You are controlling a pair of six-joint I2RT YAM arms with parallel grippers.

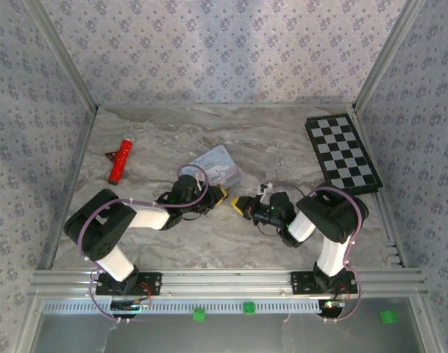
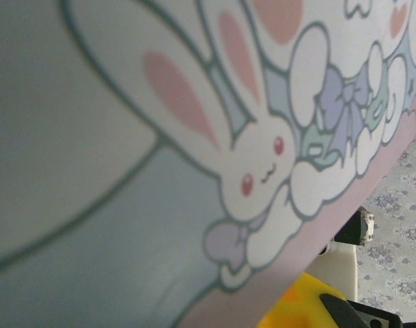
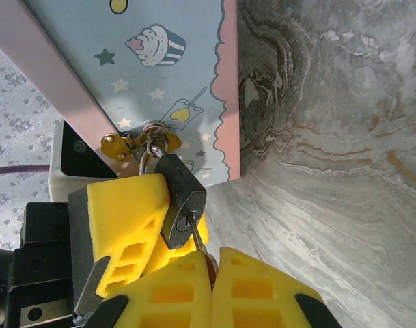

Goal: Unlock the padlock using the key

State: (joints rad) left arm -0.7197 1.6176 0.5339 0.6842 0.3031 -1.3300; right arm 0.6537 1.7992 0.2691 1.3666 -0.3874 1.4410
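Observation:
The padlock [image 3: 182, 198], small and dark, hangs by its shackle from a gold hasp [image 3: 132, 145] on the front of a pale blue cartoon-printed tin [image 3: 149, 75]. My right gripper [image 3: 213, 258] is shut on the key [image 3: 198, 236], whose blade sits in the keyhole. One yellow finger [image 3: 122, 215] of my left gripper lies under the padlock, against the tin's front. From above, the left gripper [image 1: 218, 195] sits at the tin's [image 1: 215, 165] near edge, facing the right gripper [image 1: 240, 204]. The tin's bunny lid [image 2: 194, 137] covers most of the left wrist view; the left gripper seems clamped on the padlock.
A black-and-white chessboard [image 1: 343, 154] lies at the back right. A red cylinder [image 1: 121, 159] with a small dark red piece [image 1: 112, 154] beside it lies at the back left. Patterned walls close in three sides of the marbled table [image 1: 268, 140].

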